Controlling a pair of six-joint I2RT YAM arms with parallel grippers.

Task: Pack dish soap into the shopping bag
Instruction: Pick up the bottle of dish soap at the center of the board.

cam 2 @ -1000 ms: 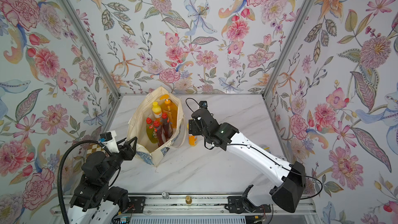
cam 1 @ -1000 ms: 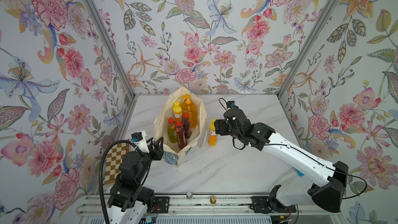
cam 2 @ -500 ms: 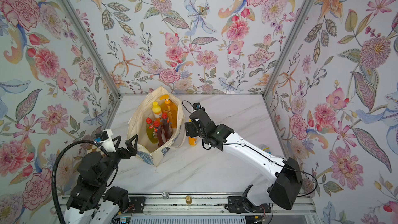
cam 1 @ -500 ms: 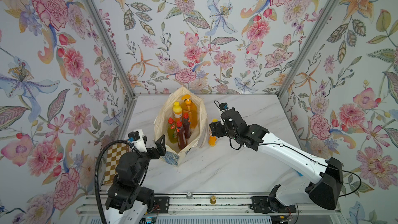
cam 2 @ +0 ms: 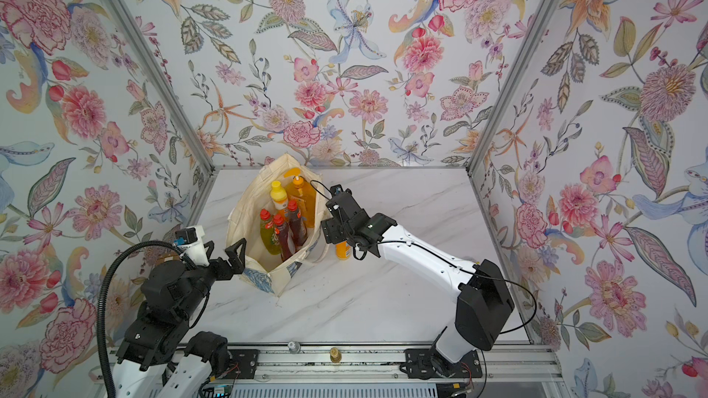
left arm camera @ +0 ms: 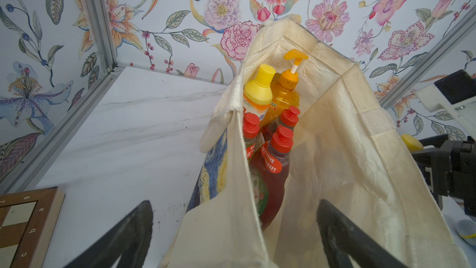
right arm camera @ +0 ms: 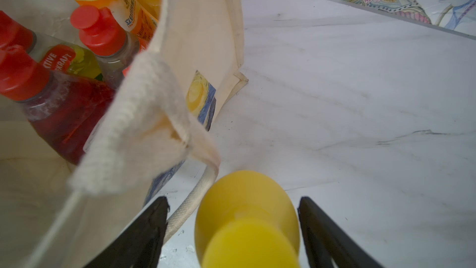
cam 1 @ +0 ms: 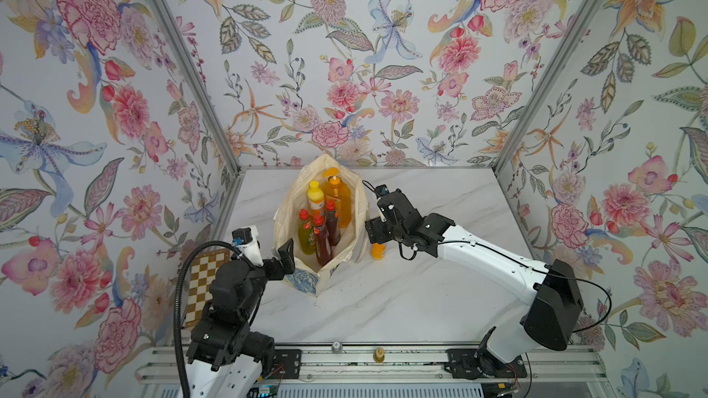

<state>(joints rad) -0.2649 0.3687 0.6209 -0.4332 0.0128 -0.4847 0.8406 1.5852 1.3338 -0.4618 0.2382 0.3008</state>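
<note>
The left fingers (left arm camera: 128,233) have spread from about half open to wide apart, and the left arm has pushed a little closer to the bag (cam 1: 284,212). The fingers now straddle its near wall, one inside the bag and one outside.

The right arm has swung in toward the bag's right side. Its fingers (right arm camera: 144,233) have come from beside the loose orange bottle (cam 1: 378,251) to directly over it. They now stand on either side of its yellow cap (right arm camera: 247,202), which they hide in both top views.
</note>
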